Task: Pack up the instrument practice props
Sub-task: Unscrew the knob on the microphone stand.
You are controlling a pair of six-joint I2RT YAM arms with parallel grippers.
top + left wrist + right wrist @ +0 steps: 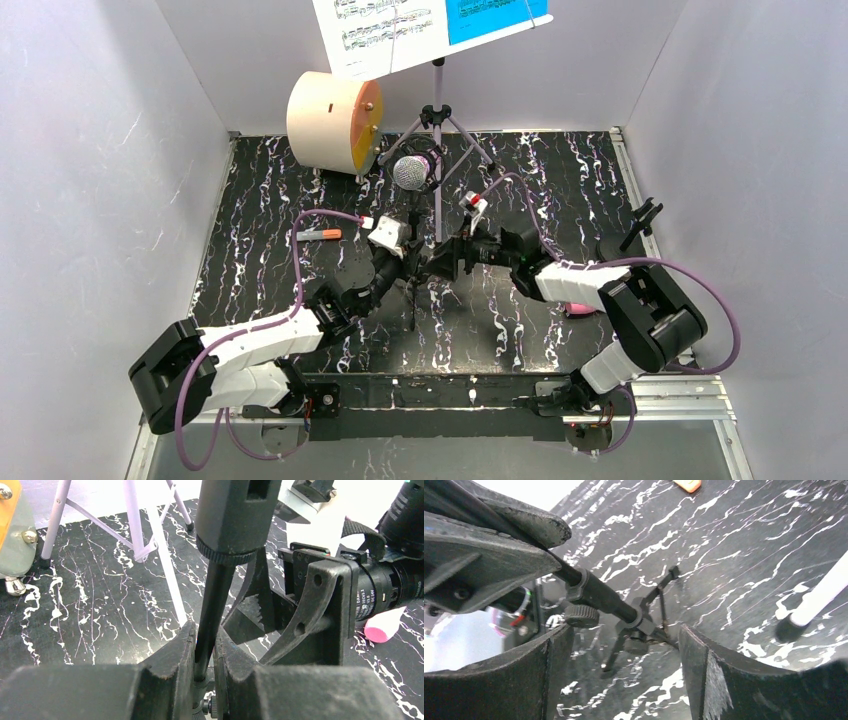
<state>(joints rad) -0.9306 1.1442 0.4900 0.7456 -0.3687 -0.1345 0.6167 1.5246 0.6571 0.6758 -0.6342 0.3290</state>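
A thin black mic tripod [414, 300] stands mid-table with the glittery silver-headed microphone [410, 172] at its top. My left gripper [410, 262] is shut on the tripod's pole [212, 605], high up above the height knob. From the right, my right gripper [441, 265] faces the same pole, open; its jaws stand wide with the tripod's hub and legs [644, 625] just beyond them, untouched. The pink microphone [578, 308] lies on the table, mostly hidden under the right arm. At the right edge is a black stand with a round base. The lilac music rack [440, 115] stands at the back, holding white and blue sheet-music pages [385, 30].
A cream drum with an orange face [335, 120] stands at the back left. A small orange marker [320, 234] lies left of the arms. Grey walls close in the left, right and back sides. The rack's leg [819, 597] is close to my right gripper.
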